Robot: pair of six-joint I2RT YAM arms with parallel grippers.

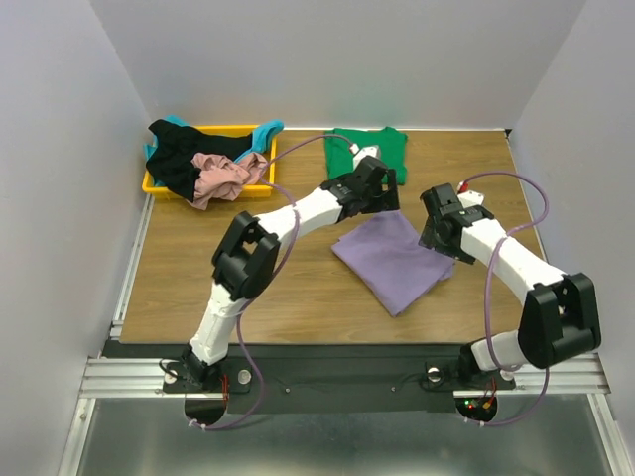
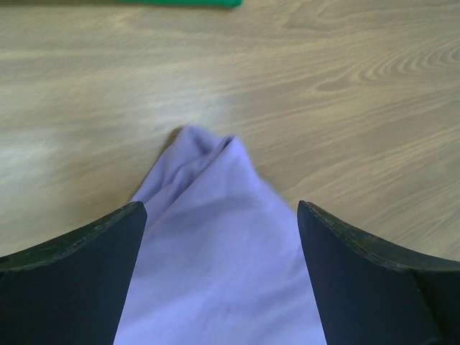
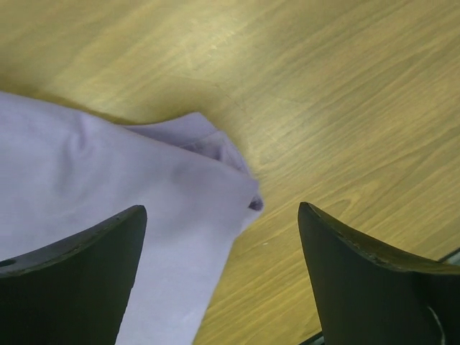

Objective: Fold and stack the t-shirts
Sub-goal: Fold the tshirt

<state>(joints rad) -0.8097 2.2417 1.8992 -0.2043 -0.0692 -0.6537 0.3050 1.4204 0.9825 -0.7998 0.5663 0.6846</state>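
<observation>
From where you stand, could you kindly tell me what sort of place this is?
Probably a robot lab test cell: plain white walls box in a wooden table, the left arm and right arm are bolted to a metal rail, and a purple t-shirt lies folded between them.

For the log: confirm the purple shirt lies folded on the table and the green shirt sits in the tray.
Not quite. The top view shows the green shirt on the table, right of the tray, not in it. The purple shirt does lie folded there.

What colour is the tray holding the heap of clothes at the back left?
The tray is yellow, clearest in the top external view.
</observation>
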